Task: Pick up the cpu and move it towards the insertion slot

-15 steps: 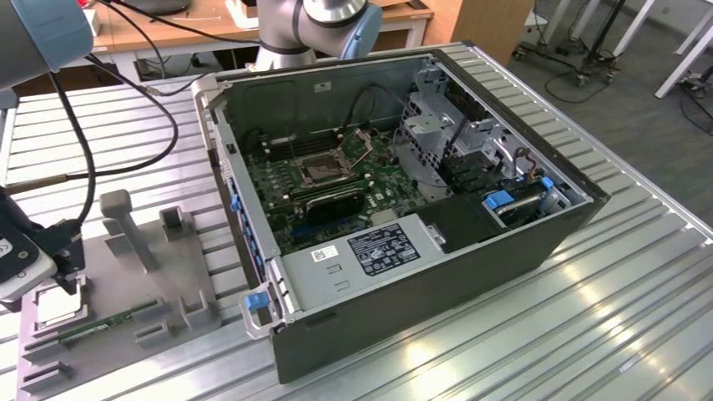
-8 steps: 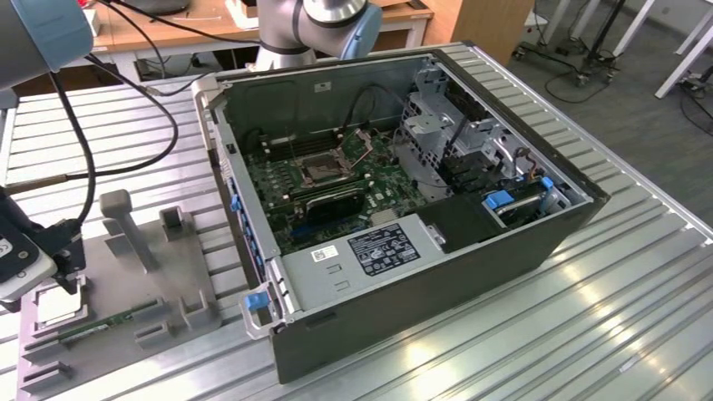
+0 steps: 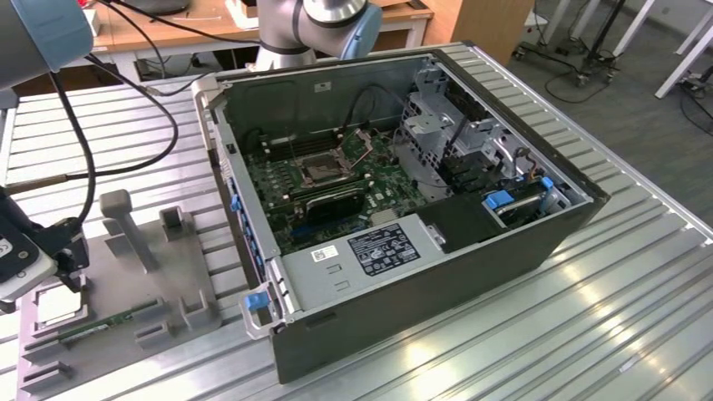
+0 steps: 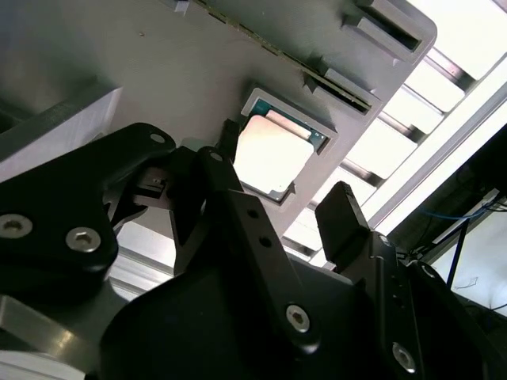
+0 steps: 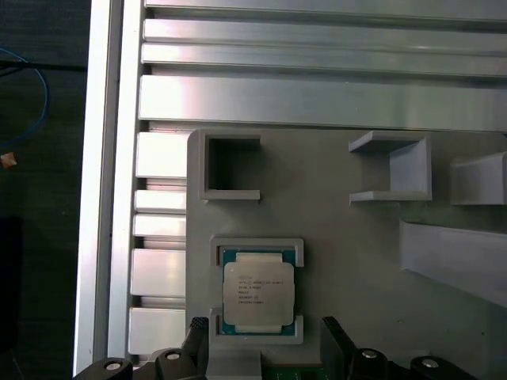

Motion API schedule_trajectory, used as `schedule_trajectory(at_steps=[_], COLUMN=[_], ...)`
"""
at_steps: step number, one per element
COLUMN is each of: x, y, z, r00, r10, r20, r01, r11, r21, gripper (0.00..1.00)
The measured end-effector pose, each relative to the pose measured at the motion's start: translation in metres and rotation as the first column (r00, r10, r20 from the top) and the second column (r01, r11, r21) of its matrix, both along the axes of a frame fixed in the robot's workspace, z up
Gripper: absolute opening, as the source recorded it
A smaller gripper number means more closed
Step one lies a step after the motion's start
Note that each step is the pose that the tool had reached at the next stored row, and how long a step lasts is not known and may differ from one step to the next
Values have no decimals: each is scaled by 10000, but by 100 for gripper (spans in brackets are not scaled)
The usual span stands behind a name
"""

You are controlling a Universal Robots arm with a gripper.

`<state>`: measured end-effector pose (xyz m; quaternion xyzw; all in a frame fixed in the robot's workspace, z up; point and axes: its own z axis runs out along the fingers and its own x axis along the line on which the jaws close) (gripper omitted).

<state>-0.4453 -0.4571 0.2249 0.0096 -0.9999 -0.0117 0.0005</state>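
We find the chip [image 5: 258,291] lying flat in a square nest of the grey tray [image 5: 356,261]. Its silvery top faces up and the nest's raised corners sit close around it. The pincer [image 5: 263,326] stands open. In the first wrist view its two dark fingers [image 5: 330,328] show one on each side of the nest. They are set wider than the chip, and neither touches it.

In the second wrist view the chip [image 4: 273,158] shows bright in the gap between the fingers [image 4: 342,210], beyond their tips. So we place the pincer over the chip and apart from it, with the chip lined up between the two fingers and nothing gripped.

In the exterior view the pincer hangs at that view's left edge, over the left side of the tray [image 3: 112,292], and the chip [image 3: 56,307] lies just under it. A thin green memory stick [image 3: 106,324] lies in the tray just beside the chip, toward the exterior view's right. Grey posts [image 3: 120,221] rise from the tray farther back.

The socket [image 3: 317,167], a dark square in a silvery frame, sits on the green board [image 3: 390,171] inside the open computer case [image 3: 468,284]. The case rests on the ribbed metal table [image 3: 602,317], just beside the tray. We see the socket well apart from the chip and the pincer, toward the exterior view's right and farther back.
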Motion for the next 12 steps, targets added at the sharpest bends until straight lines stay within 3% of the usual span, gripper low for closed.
schedule_trajectory(at_steps=[7,9,12], x=[0,0,0], y=[0,0,0], z=[-7,-55,-60], r00=[10000,10000,10000], r10=[0,0,0], r20=[-1,1,0], r01=[0,0,0], r11=[10000,10000,10000], r21=[-6,-6,-6], gripper=[66,66,66])
